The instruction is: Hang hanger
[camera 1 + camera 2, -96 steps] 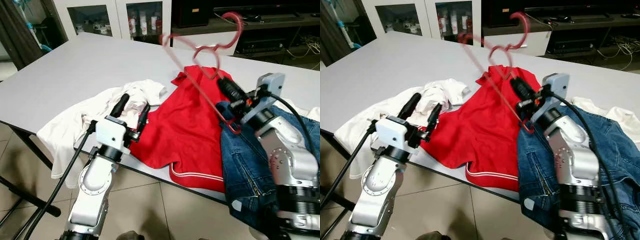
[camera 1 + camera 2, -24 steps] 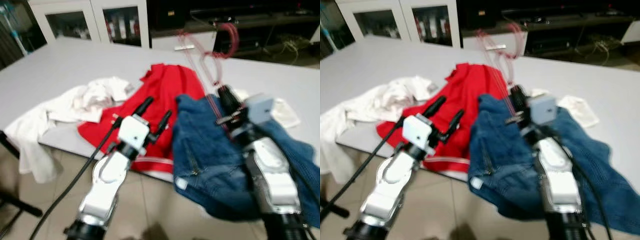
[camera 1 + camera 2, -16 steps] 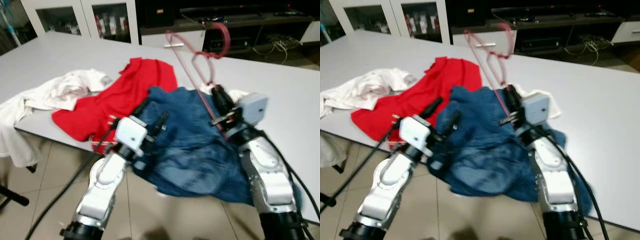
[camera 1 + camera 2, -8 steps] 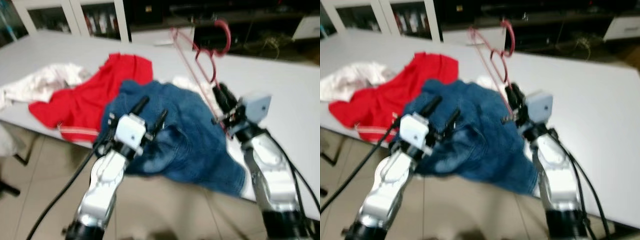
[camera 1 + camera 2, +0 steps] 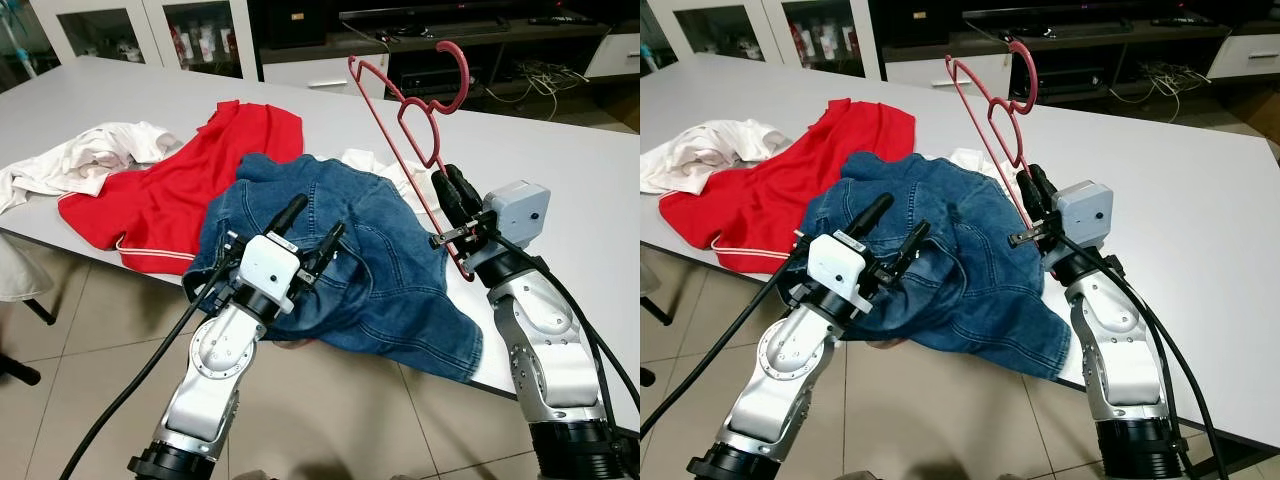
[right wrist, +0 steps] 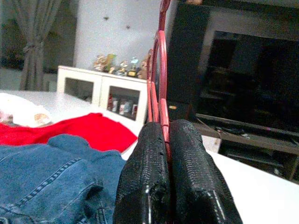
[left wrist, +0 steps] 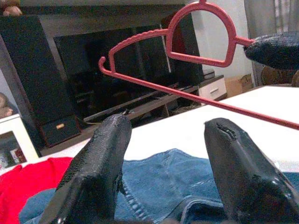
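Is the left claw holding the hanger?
No, the left claw is open over the jeans; the right claw grips the hanger.

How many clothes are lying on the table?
4 that I can tell: a white shirt at the robot's far left, a red shirt beside it, a denim jacket in front, and a white cloth peeking from under it. More may be hidden.

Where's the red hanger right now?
The red hanger is clamped in the right end effector, raised over the table's right side, just beyond the denim jacket.
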Robot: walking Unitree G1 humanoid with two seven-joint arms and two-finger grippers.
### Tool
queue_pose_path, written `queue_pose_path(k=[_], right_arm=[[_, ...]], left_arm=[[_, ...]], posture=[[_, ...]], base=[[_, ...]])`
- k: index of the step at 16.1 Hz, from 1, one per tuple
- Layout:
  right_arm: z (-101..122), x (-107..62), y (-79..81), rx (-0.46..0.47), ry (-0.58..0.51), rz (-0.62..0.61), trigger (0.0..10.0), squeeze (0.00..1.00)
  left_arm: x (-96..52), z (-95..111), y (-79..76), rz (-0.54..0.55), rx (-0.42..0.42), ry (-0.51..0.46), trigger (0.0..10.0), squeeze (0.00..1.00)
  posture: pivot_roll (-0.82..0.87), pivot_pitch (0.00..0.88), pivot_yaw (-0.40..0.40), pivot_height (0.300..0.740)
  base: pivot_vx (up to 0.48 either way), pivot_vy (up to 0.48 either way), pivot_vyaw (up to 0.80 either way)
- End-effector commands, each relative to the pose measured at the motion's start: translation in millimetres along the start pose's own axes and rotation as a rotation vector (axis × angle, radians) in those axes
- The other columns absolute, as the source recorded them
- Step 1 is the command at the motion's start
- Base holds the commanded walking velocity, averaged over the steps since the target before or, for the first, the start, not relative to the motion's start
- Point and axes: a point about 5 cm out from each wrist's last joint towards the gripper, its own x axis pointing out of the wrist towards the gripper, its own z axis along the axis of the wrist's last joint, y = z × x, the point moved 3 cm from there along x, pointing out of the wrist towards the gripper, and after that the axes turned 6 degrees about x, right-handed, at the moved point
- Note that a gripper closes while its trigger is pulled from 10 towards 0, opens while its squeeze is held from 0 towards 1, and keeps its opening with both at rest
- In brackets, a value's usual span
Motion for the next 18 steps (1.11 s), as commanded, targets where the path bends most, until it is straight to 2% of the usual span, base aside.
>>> queue_pose_path(k=[1, 2, 3, 4, 5, 7, 8, 11, 13, 15, 17, 18], right_arm=[[10.5, 5.6, 2.6, -0.054, -0.026, 0.078, 10.0, 0.0], [14.9, 5.8, 0.9, -0.082, -0.025, 0.119, 10.0, 0.0], [18.7, 6.4, -2.0, -0.095, -0.028, 0.129, 10.0, 0.0], [21.3, 7.6, -8.7, -0.1, -0.029, 0.112, 10.0, 0.0], [21.5, 7.7, -9.8, -0.101, -0.029, 0.108, 10.0, 0.0], [20.2, 8.1, -8.4, -0.1, -0.028, 0.108, 10.0, 0.0], [20.1, 8.2, -6.3, -0.097, -0.028, 0.117, 10.0, 0.0], [20.0, 8.1, -5.6, -0.091, -0.028, 0.124, 10.0, 0.0], [19.9, 8.2, -6.1, -0.086, -0.029, 0.118, 10.0, 0.0], [20.0, 9.3, -5.6, -0.083, -0.032, 0.117, 10.0, 0.0], [21.1, 11.2, -4.4, -0.081, -0.038, 0.119, 10.0, 0.0], [21.5, 10.8, -5.2, -0.082, -0.038, 0.117, 10.0, 0.0]], left_arm=[[0.5, -0.3, 3.1, -0.004, 0.002, 0.004, 10.0, 0.0], [-0.7, -3.6, 1.5, -0.046, 0.013, 0.024, 10.0, 0.0], [-2.5, -6.5, 0.4, -0.105, 0.075, 0.04, 10.0, 0.0], [-5.4, -11.6, 6.9, -0.222, 0.315, 0.057, 10.0, 0.0], [-5.4, -12.4, 11.3, -0.229, 0.352, 0.063, 10.0, 0.0], [-1.7, -8.7, 35.3, -0.15, 0.333, 0.062, 10.0, 0.0], [-2.8, -11.1, 42.6, -0.146, 0.358, 0.077, 10.0, 0.0], [-7.6, -18.6, 54.1, -0.163, 0.422, 0.122, 10.0, 0.0], [-10.4, -22.0, 52.3, -0.212, 0.413, 0.144, 10.0, 0.0], [-8.8, -18.0, 46.4, -0.226, 0.354, 0.118, 10.0, 0.0], [-5.2, -8.1, 22.4, -0.288, 0.156, 0.072, 10.0, 0.0], [-8.3, -9.0, 10.5, -0.353, 0.082, 0.09, 10.0, 0.0]], posture=[[-0.08, 0.0, 0.052, 0.74], [-0.08, 0.0, 0.052, 0.74], [-0.09, 0.0, 0.052, 0.74], [-0.08, 0.0, 0.048, 0.74], [-0.08, 0.0, 0.048, 0.74], [-0.08, 0.0, 0.047, 0.74], [-0.08, 0.0, 0.047, 0.74], [-0.08, 0.0, 0.051, 0.74], [-0.08, 0.0, 0.053, 0.74], [-0.07, 0.0, 0.054, 0.74], [-0.08, 0.0, 0.054, 0.74], [-0.08, 0.0, 0.053, 0.74]], base=[[0.0, 0.0, 0.0], [0.0, 0.0, 0.0], [0.0, 0.0, 0.0], [0.0, 0.0, 0.0], [0.0, 0.0, 0.0], [0.0, 0.0, 0.0], [0.0, 0.0, 0.0], [0.0, 0.0, 0.0], [0.0, 0.0, 0.0], [0.0, 0.0, 0.0], [0.0, 0.0, 0.0], [0.0, 0.0, 0.0]])
